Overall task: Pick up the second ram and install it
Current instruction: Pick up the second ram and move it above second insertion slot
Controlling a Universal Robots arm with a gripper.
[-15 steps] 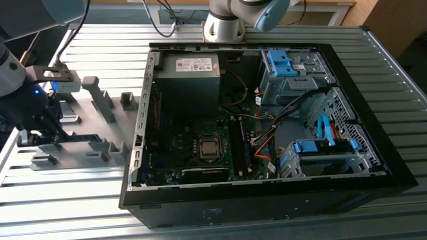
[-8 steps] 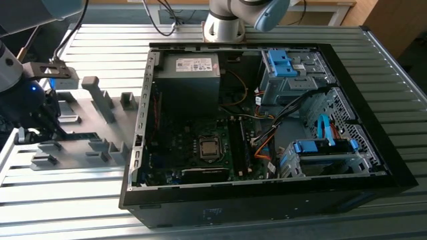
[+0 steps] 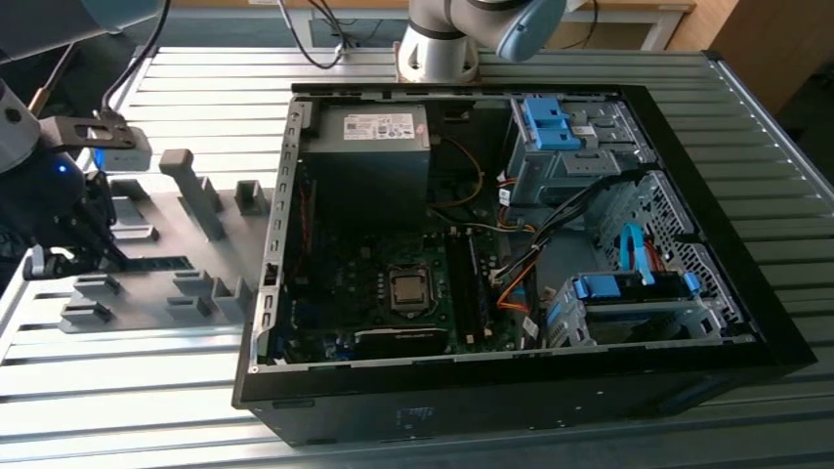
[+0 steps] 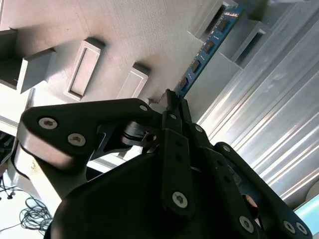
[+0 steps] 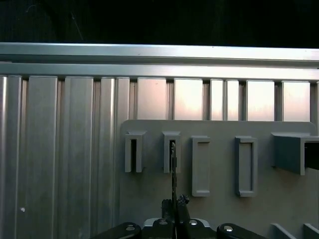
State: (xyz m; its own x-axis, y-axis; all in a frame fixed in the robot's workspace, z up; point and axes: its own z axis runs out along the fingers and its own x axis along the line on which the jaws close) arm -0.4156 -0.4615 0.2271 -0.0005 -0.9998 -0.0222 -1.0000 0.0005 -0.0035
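Observation:
The second ram [image 4: 209, 45] is a thin blue-green stick with black chips, held on its edge just above the slots of the grey holder tray [image 3: 195, 283]. In the first wrist view I see the ram [image 5: 173, 167] edge-on, running from above a tray slot back to my gripper [image 5: 174, 208]. My gripper [image 4: 172, 99] is shut on the near end of the stick. In the exterior view the gripper [image 3: 81, 256] is low over the tray at that view's left, with the ram [image 3: 159, 262] held just beyond it.
The open black computer case [image 3: 704, 371] lies at the centre on the slatted metal table [image 3: 131, 391], with the motherboard [image 3: 391, 293] and its processor socket exposed. Blue drive-bay latches [image 3: 548, 122] sit at the case's far side. Grey blocks [image 3: 195, 195] rise from the tray.

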